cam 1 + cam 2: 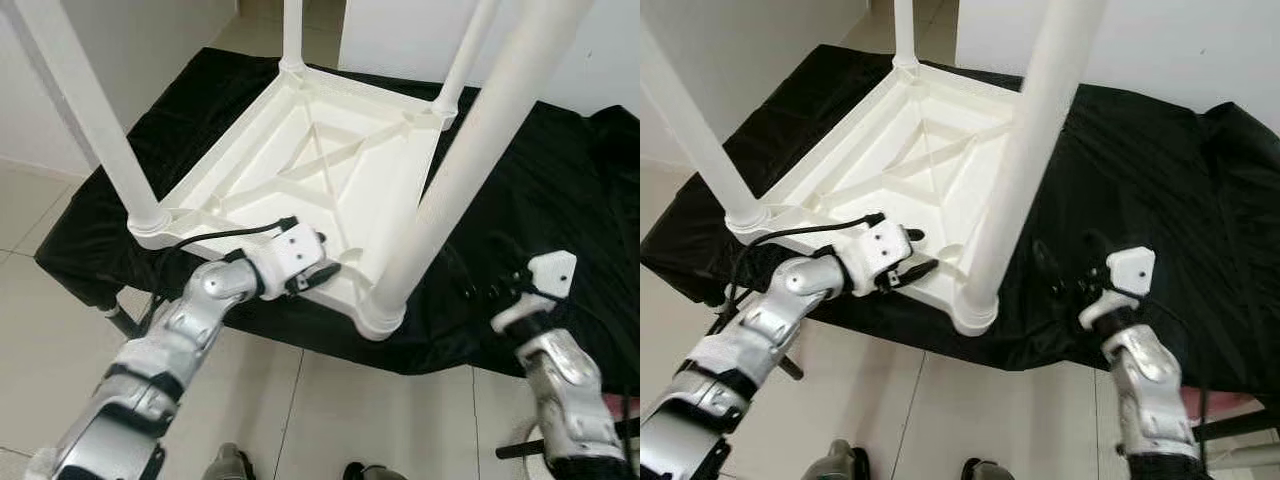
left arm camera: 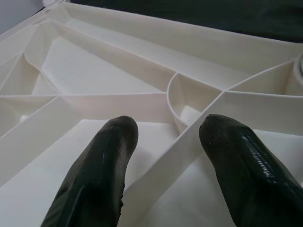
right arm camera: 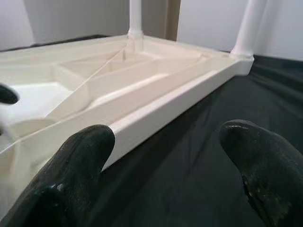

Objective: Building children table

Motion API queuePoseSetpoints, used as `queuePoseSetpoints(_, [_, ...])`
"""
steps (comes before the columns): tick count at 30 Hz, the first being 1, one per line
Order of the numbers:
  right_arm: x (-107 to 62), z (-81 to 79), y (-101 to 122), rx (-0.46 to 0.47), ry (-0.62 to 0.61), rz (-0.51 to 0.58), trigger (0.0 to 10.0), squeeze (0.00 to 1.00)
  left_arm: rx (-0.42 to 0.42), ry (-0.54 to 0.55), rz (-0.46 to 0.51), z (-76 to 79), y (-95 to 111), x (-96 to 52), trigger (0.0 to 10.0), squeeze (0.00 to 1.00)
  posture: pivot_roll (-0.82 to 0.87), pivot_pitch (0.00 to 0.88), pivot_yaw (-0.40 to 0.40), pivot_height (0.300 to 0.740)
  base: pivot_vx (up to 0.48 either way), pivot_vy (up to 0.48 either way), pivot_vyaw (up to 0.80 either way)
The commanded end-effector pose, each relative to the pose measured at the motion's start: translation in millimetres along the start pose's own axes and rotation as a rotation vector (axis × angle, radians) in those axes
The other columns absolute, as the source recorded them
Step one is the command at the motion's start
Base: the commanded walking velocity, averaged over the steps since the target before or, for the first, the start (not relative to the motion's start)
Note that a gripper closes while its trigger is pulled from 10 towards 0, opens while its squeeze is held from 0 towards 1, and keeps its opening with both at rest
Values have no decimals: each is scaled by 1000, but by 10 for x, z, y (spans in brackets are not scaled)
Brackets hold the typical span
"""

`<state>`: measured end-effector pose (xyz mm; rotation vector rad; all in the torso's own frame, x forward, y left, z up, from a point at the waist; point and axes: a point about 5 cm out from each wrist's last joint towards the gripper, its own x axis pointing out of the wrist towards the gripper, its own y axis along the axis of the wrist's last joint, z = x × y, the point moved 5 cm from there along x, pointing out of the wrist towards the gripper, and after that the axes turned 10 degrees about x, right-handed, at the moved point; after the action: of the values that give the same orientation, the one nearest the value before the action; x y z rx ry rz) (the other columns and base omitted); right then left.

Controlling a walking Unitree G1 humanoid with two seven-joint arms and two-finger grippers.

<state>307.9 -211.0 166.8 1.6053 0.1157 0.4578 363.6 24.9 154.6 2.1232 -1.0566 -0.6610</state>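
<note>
White table (image 1: 330, 170) lies upside down on a black cloth (image 1: 560, 200), legs up. Left gripper (image 2: 165, 142), released, straddles a rib at six o'clock; right gripper (image 3: 165, 156), released, hovers at four o'clock.

**Both arms forward, jaws parted**

The left arm reaches forward and inward, elbow bent, its left gripper (image 2: 165, 142) held low with the two black fingers (image 2: 102, 170) spread apart. The right arm rises from below, forearm near upright, wrist bent forward; the right gripper (image 3: 165, 156) also holds its fingers (image 3: 258, 163) wide apart, gripping nothing.
</note>
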Motion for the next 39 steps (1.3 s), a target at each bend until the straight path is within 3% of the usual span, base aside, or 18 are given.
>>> queuePoseSetpoints(1, [-39,-40,7,5,50,-27,10000,0,-19,114,-57,-41,-117,20,10000,0,-1,148,-5,740,0,0,0])
queuePoseSetpoints(6, [-245,-175,-50,7,260,-183,10000,0,-45,118,-34,-20,-54,142,10000,0,-20,142,14,740,0,0,0])
queuePoseSetpoints(9, [-288,-207,-60,-2,311,-217,10000,0,-49,117,-29,-8,-44,162,10000,0,-20,142,14,740,0,0,0])
queuePoseSetpoints(12, [-394,-373,-70,38,496,-334,10000,0,-52,99,3,50,20,226,10000,0,-23,141,12,740,0,0,0])
queuePoseSetpoints(15, [-367,-466,-83,29,585,-361,10000,0,-50,88,28,99,77,243,10000,0,-10,141,1,740,0,0,0])
queuePoseSetpoints(20, [-283,-518,-98,20,609,-352,10000,0,-55,88,43,121,103,224,10000,0,9,140,-22,740,0,0,0])
queuePoseSetpoints(21, [-211,-564,-125,33,614,-349,10000,0,-93,106,42,97,62,139,10000,0,16,142,-32,740,0,0,0])
queuePoseSetpoints(25, [-153,-604,-127,53,618,-337,10000,0,-121,131,33,58,9,50,10000,0,23,144,-39,740,0,0,0])
queuePoseSetpoints(27, [-2,-645,-105,85,585,-281,10000,0,-133,168,10,-5,-76,-125,10000,0,51,147,-45,740,0,0,0])
queuePoseSetpoints(35, [257,-750,-91,145,532,-189,10000,0,-192,237,-9,-134,-181,-463,10000,0,75,142,-62,740,0,0,0])
queuePoseSetpoints(39, [382,-648,-129,148,442,-154,10000,0,-240,187,43,-23,-51,-589,10000,0,85,141,-67,740,0,0,0])
